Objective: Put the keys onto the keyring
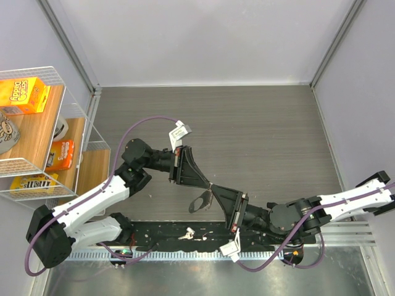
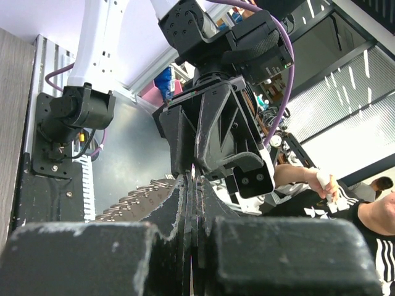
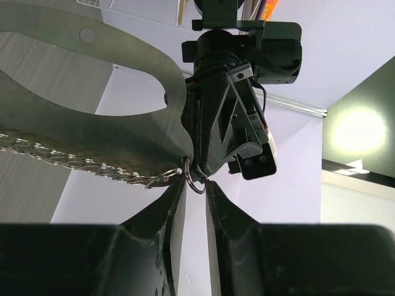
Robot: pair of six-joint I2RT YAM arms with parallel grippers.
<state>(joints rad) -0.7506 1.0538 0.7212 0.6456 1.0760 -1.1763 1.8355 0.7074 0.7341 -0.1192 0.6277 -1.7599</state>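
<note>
I see the L gripper (image 3: 196, 168) clamped tight on the keyring (image 3: 74, 163) at its end ring. R gripper (image 3: 195, 189) is tip-to-tip w/ it, fingers slightly apart, ring at the gap, chain trailing sideways. Keys (image 1: 187, 233) lie on the black base strip (image 1: 259, 242). Wire shelf (image 1: 62, 74) at far L holds an orange box (image 1: 21, 94), orange pkt (image 1: 60, 154), yellow box (image 1: 34, 183).

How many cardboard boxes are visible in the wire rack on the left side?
3. An orange box lies at the far end of the wire rack, a smaller orange box near its middle, and a yellow box at its near end. More may be hidden.
</note>
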